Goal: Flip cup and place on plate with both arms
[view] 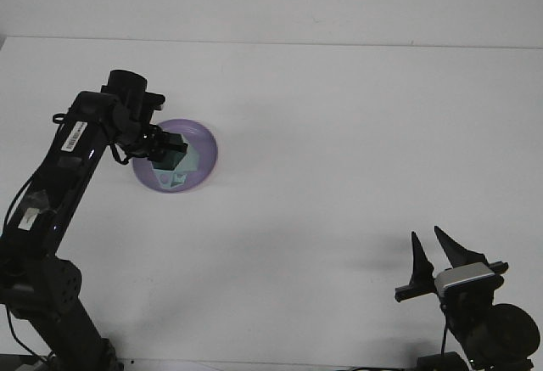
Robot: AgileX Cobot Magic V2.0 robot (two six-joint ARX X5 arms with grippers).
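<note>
**Cup held over the plate**

The left gripper (172, 152) is seen closed on the pale green cup (180, 165), which is held over the purple plate (206, 152); contact with the plate cannot be confirmed. The right gripper (431, 254) is parked near the table's front edge, its fingers spread. A tip-over could be caused if the cup is released tilted or above the surface, and the plate could be nudged by the fingers.
</note>
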